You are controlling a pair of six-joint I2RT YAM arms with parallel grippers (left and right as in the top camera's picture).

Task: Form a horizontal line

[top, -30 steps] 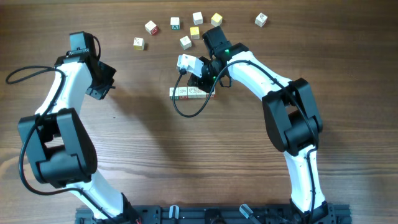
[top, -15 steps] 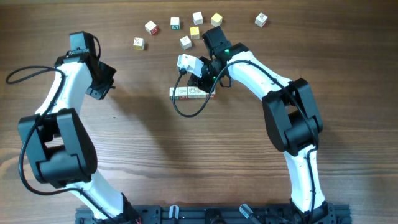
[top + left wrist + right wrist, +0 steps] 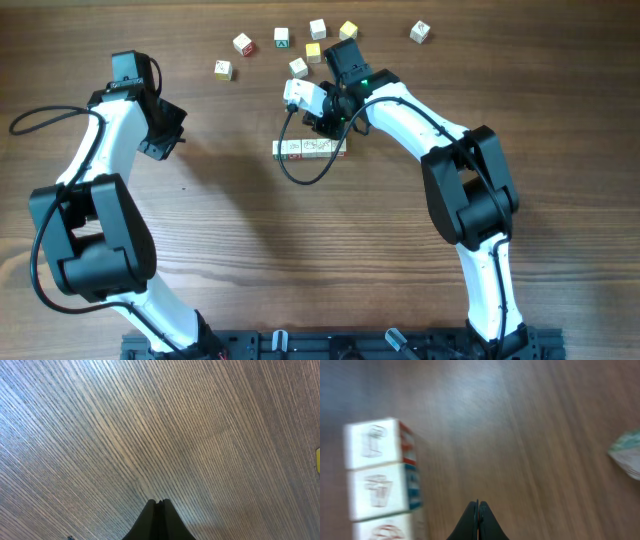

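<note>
The horizontal line (image 3: 310,148) is a short straight row of whitish cubes with red and green print, lying mid-table. My right gripper (image 3: 322,126) hovers just behind the row, shut and holding nothing. In the right wrist view its closed tip (image 3: 478,505) points at bare wood, and the line's cubes (image 3: 379,490) sit blurred to the left, apart from the fingers. My left gripper (image 3: 172,135) rests far to the left of the row. It is shut and empty, with its tip (image 3: 158,502) over bare wood.
Several loose cubes lie scattered at the table's far side, among them a white one (image 3: 298,67), a yellow one (image 3: 313,52) and one far right (image 3: 420,32). A greenish-white cube edge (image 3: 626,455) shows at the right of the right wrist view.
My right gripper has pulled back a little from the row toward the far side, still shut. The row and the left arm have not moved.
</note>
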